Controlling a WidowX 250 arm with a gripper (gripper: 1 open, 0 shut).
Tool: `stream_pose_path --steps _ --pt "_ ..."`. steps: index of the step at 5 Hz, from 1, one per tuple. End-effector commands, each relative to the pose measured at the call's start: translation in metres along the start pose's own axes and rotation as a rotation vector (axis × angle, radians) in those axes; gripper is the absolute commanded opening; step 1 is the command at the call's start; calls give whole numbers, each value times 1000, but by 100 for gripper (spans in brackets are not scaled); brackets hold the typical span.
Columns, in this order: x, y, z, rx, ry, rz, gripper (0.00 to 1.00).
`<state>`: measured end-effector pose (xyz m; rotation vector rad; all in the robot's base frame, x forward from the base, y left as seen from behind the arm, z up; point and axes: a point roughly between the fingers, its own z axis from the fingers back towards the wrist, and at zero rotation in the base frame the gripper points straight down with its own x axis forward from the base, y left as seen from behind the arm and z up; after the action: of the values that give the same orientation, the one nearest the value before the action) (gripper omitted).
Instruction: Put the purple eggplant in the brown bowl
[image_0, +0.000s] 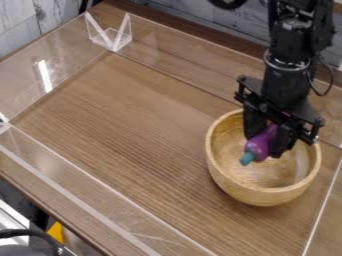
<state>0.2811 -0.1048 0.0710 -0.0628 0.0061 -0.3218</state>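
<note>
I am watching the black gripper (271, 138) hanging over the brown bowl (229, 169), pointing straight down. Its jaws are pinching the purple eggplant (265, 142) between them, part-way closed around its body. The eggplant is hanging tilted, with its teal stem end (250, 157) lowest, inside the rim line of the bowl and above the bowl's floor; I cannot tell whether it is touching the wood. The bowl is sitting on the wooden tabletop (120, 110), toward the right side. A clear plastic wall (60, 55) is running around the tabletop, close to the bowl on the right.
</note>
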Motion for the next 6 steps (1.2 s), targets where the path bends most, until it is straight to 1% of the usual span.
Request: stream_pose_path --steps 1,2,4,5,6 --pt "2 -4 9 1 -63 -23 0" --pt "0 -6 5 3 -71 -27 0" --pt "-2 -7 5 4 -77 -23 0" --pt "-2 -7 5 4 -76 -22 100" --pt "-3 -8 7 0 -76 -19 0"
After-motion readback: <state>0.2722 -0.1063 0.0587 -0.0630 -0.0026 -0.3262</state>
